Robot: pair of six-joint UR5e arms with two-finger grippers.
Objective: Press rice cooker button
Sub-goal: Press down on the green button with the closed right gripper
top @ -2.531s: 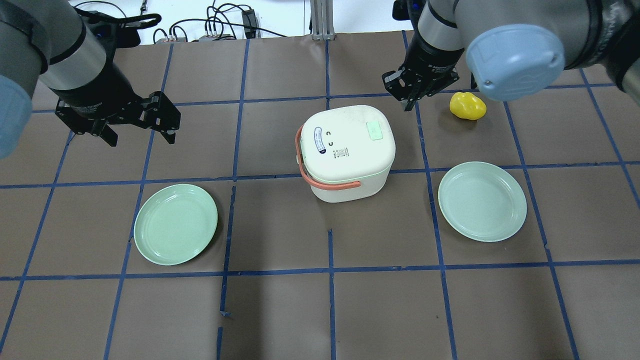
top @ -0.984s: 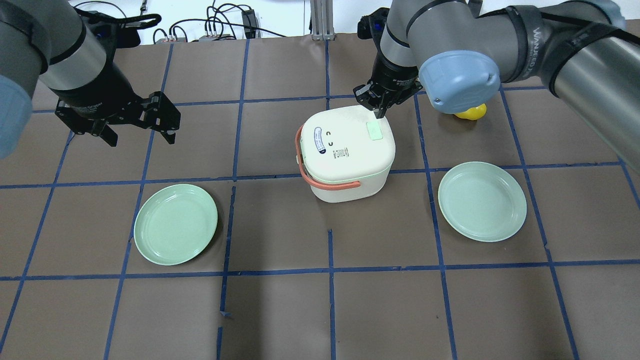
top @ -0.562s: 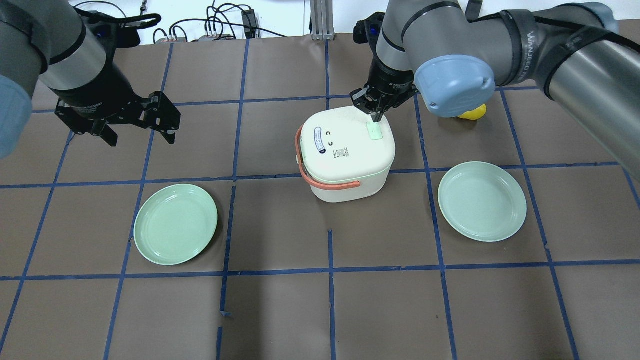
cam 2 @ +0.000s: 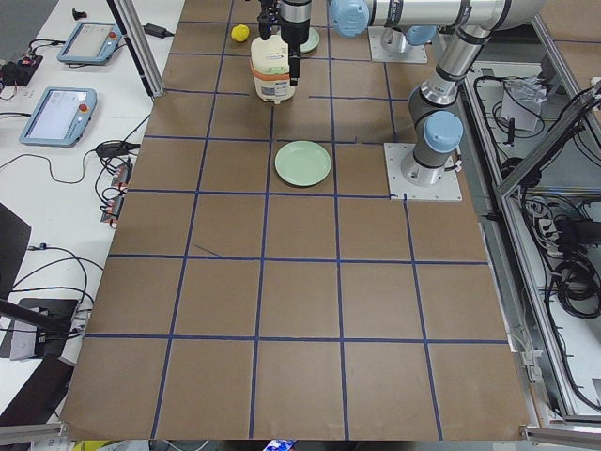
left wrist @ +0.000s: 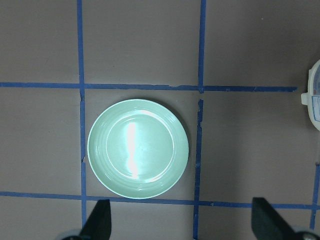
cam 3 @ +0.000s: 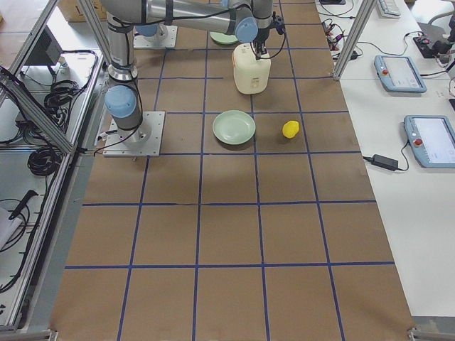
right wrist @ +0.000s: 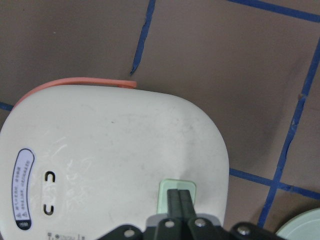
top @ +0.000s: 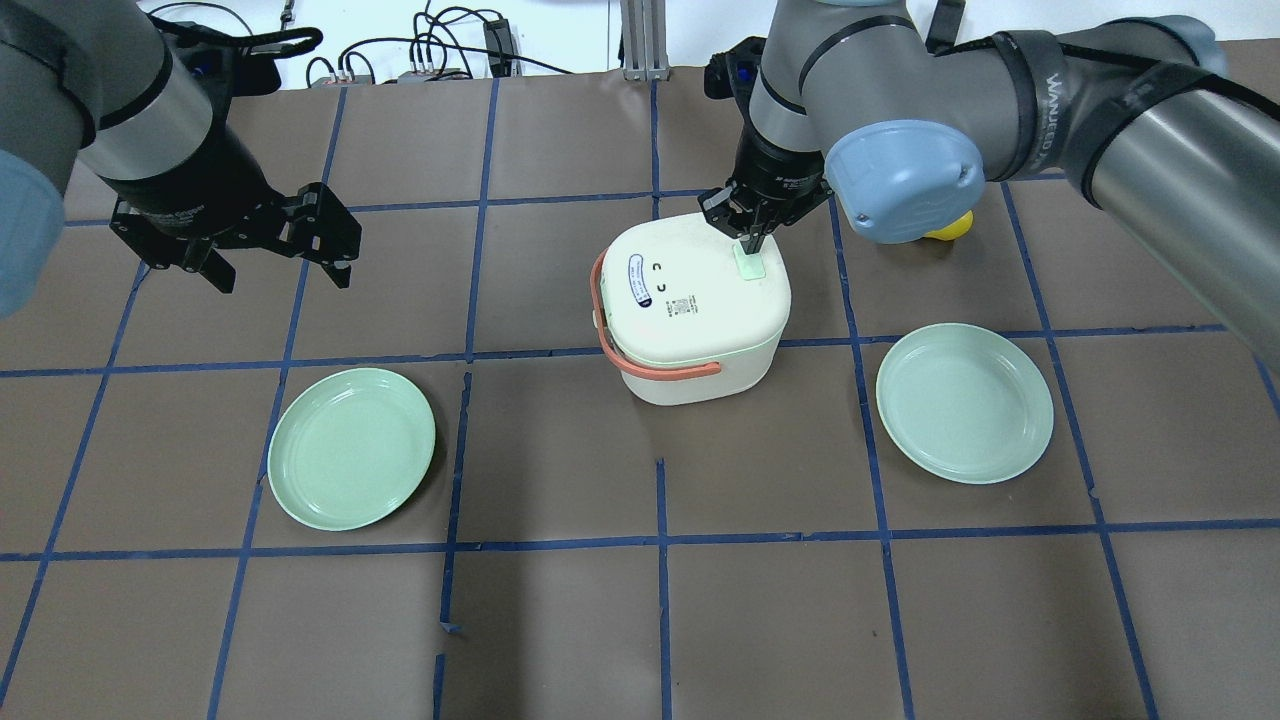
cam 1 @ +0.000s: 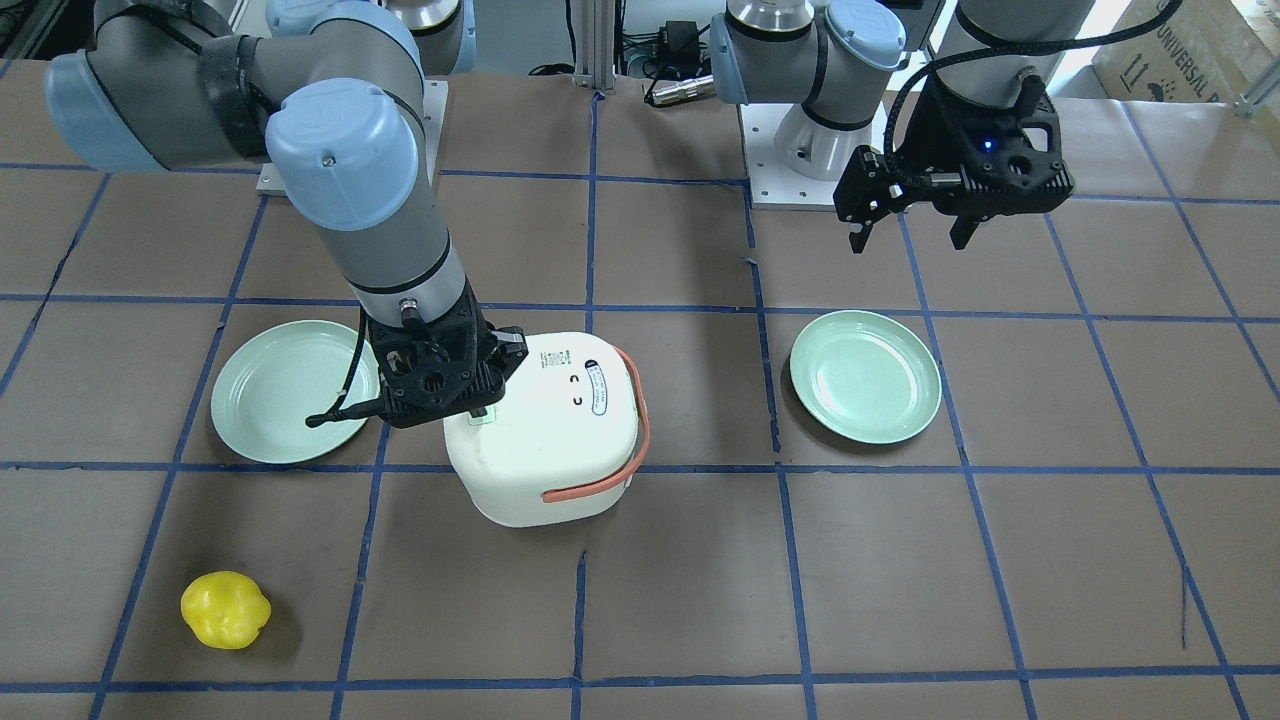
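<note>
Nearest the robot we count two pale green plates on the brown table [top: 660, 620]: the left plate [top: 351, 448] and the right plate [top: 964, 402], well apart. Between them and a little farther out stands the one white rice cooker [top: 690, 310], its orange handle [top: 655, 368] folded down around the near side. The left gripper [top: 282, 265] hangs high near the left plate, fingers spread wide and holding nothing. On the lid's far right corner sits the single green button [top: 750, 270]. The right gripper [top: 752, 243] has its fingers pressed together, gripping nothing, with the tips apparently resting on the button. Farthest lies one yellow object [cam 1: 226, 609], largely hidden from overhead by the right arm's blue cap [top: 905, 180].
</note>
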